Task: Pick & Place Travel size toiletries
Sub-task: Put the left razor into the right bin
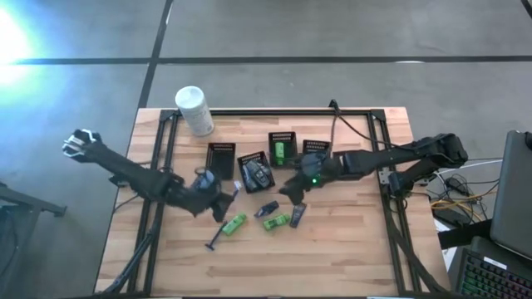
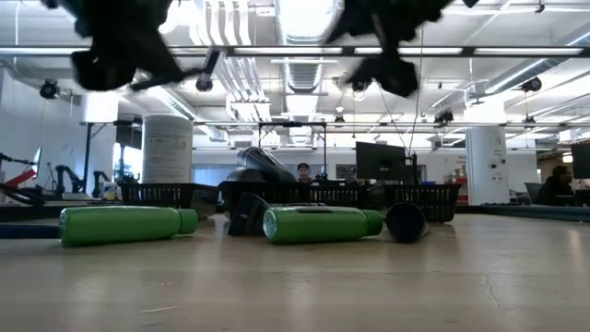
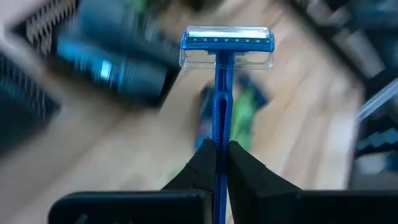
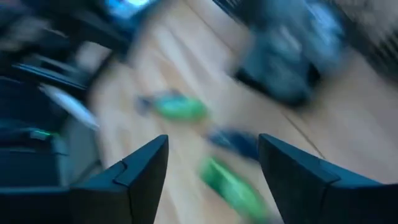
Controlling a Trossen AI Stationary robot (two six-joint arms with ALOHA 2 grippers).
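Your left tool [image 3: 219, 152], left of centre in high view, clamped on blue razor [image 3: 225, 46] by its handle, head pointing away from wrist. Your right tool [image 4: 211, 165], right of centre above counter [image 1: 349, 249], fingers apart, nothing between them. Two green bottles [image 1: 233, 223] lie on counter at lower centre, second razor [image 1: 214, 242] just lower left of them. White canister [image 1: 194, 110] upright, upper left of counter.
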